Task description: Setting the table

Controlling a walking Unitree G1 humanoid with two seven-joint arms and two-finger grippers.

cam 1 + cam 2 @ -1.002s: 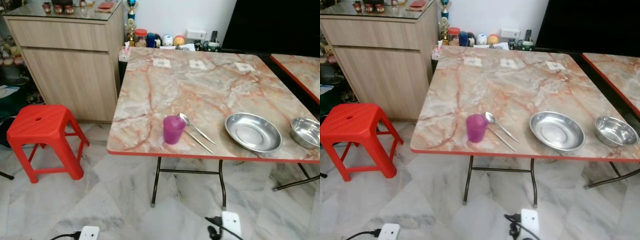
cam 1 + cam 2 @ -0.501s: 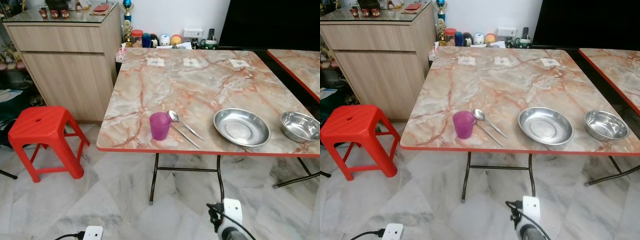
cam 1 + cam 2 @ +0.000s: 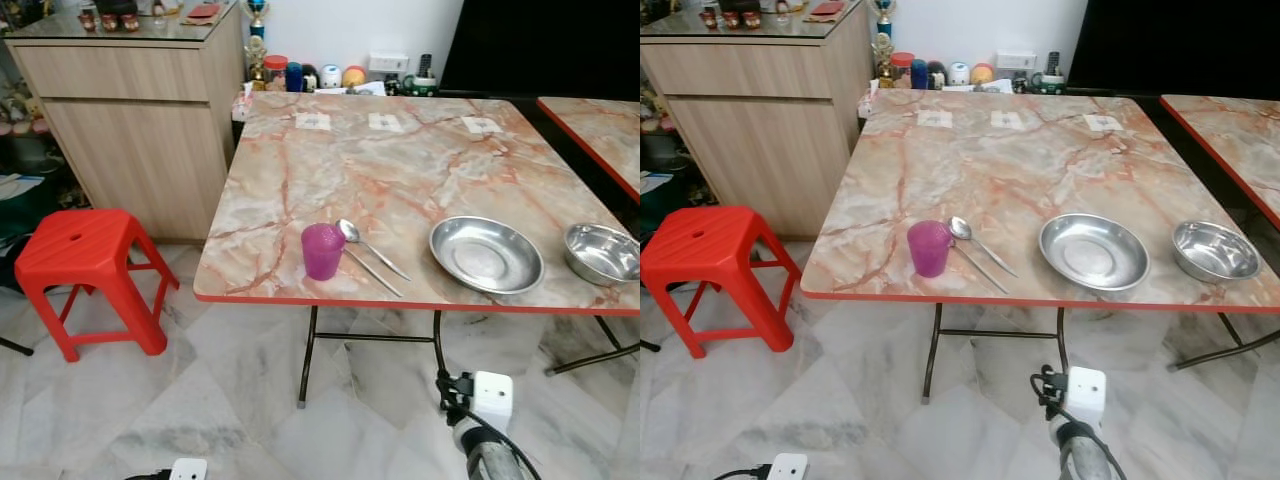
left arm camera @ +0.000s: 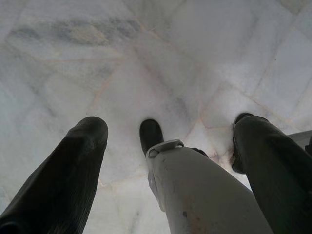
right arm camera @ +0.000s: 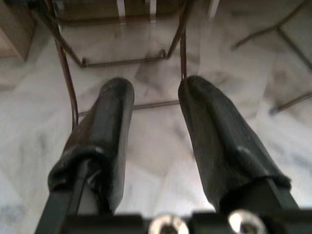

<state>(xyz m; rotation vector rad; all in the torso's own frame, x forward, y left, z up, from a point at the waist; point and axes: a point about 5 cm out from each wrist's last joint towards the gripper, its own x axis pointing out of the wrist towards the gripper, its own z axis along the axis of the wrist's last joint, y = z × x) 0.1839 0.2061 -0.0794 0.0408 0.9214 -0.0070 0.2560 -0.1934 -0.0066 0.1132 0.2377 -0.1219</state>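
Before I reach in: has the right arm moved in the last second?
Yes. The right arm has risen toward the table: its white wrist block now sits nearer the red table edge, below the plate.

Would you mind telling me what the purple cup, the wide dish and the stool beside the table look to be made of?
Purple cup: probably plastic, its colour slightly see-through and matte.
Wide dish: likely stainless steel, silvery with bright reflections.
Stool: moulded red plastic, judging by its uniform glossy one-piece form.
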